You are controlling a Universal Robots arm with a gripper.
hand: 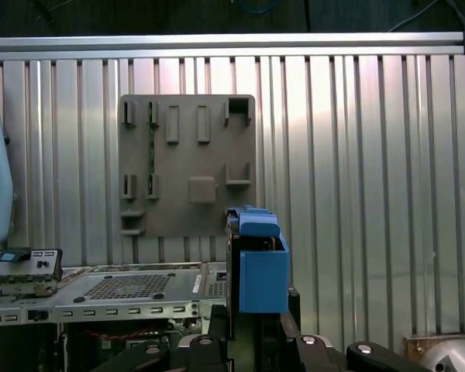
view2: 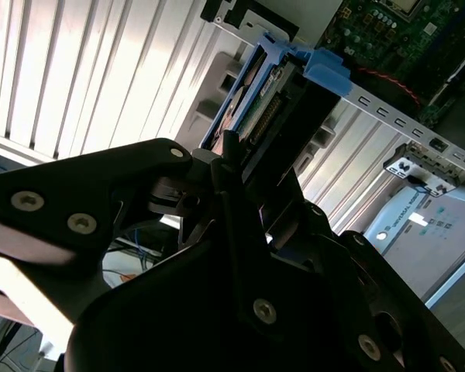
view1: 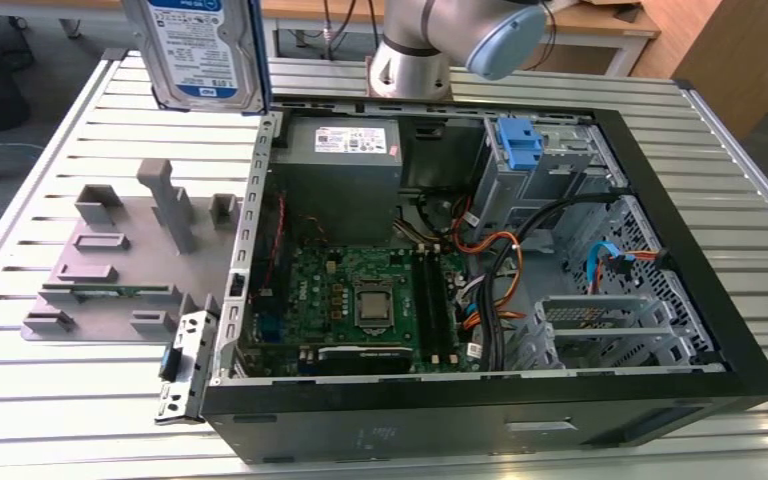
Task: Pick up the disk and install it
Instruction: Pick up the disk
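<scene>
Your claw [view2: 244, 167] was closed tight on the disk [view1: 197, 50], so the disk hung in the air and touched nothing else. It stood on end, with its long side going up and down. In the exterior view it was high up by the far corner of the case [view1: 491, 425], on that view's left. The lone blue bracket [view1: 520, 145] sat at the far end of the case, toward that view's right, well apart from the disk. In the first wrist view the disk's blue frame [hand: 260, 267] stuck out past the claw. Down below lay the ribbed metal table [view1: 77, 420] and a grey plate [view1: 91, 250] with pegs on it. The case lay open on its side, full of wires [view1: 491, 290].
</scene>
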